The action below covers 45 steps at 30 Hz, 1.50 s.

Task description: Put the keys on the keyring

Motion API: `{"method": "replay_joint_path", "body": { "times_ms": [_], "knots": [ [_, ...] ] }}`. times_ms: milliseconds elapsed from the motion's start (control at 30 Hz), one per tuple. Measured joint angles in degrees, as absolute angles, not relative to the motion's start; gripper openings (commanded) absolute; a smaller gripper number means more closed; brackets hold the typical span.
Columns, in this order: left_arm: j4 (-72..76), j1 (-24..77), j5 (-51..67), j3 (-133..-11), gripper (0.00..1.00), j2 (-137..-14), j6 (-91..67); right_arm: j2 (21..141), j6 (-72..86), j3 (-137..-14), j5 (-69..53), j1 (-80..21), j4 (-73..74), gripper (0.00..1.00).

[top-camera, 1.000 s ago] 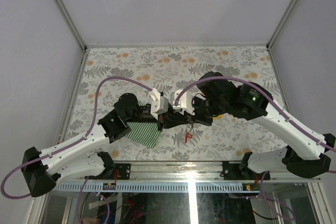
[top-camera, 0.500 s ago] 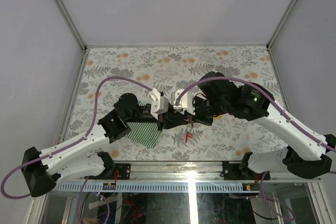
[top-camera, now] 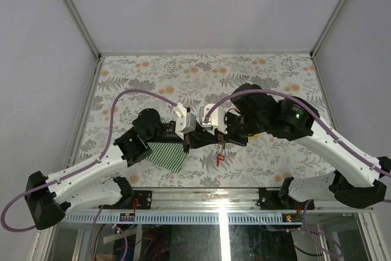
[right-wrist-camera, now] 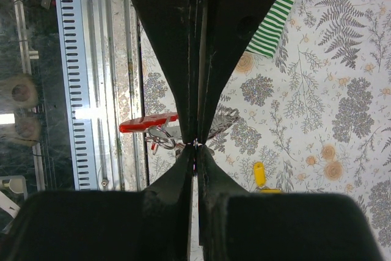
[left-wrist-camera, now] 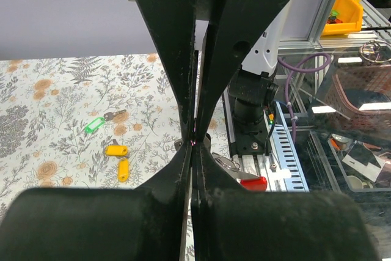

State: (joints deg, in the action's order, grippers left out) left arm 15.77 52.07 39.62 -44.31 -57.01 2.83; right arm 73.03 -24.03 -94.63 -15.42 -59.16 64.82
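Note:
The keyring (left-wrist-camera: 227,164), a thin grey loop with a red tag (left-wrist-camera: 252,183), hangs in the air between both grippers, above the table's near edge. It also shows in the right wrist view (right-wrist-camera: 160,139) and in the top view, with its red tag (top-camera: 219,159) dangling. My left gripper (left-wrist-camera: 194,142) and right gripper (right-wrist-camera: 195,145) meet tip to tip, both shut on the loop. A grey metal key (right-wrist-camera: 223,120) sticks out beside the pinch. Two yellow keys (left-wrist-camera: 116,150) and a green-tagged key (left-wrist-camera: 95,125) lie on the table.
A green-striped cloth (top-camera: 166,156) lies under the left arm and shows in the right wrist view (right-wrist-camera: 276,19). The slotted metal rail (right-wrist-camera: 76,77) runs along the table's near edge. The table has a floral cover (top-camera: 201,77).
The red tag has swung slightly under the grippers. Both arms stay almost still, tips together.

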Motion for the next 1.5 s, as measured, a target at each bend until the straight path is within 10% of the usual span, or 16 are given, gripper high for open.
{"method": "replay_joint_path", "body": {
  "times_ms": [467,1500],
  "knots": [
    [17.76,52.1,32.91,-40.23,0.0,-53.89,0.84,65.82,-17.52,-87.72,-7.42,-59.27,53.17,0.38],
    [37.8,52.1,27.86,-28.67,0.0,-44.77,-4.71,40.99,25.43,-51.11,-4.23,-59.31,3.95,0.41]
  ]
}}
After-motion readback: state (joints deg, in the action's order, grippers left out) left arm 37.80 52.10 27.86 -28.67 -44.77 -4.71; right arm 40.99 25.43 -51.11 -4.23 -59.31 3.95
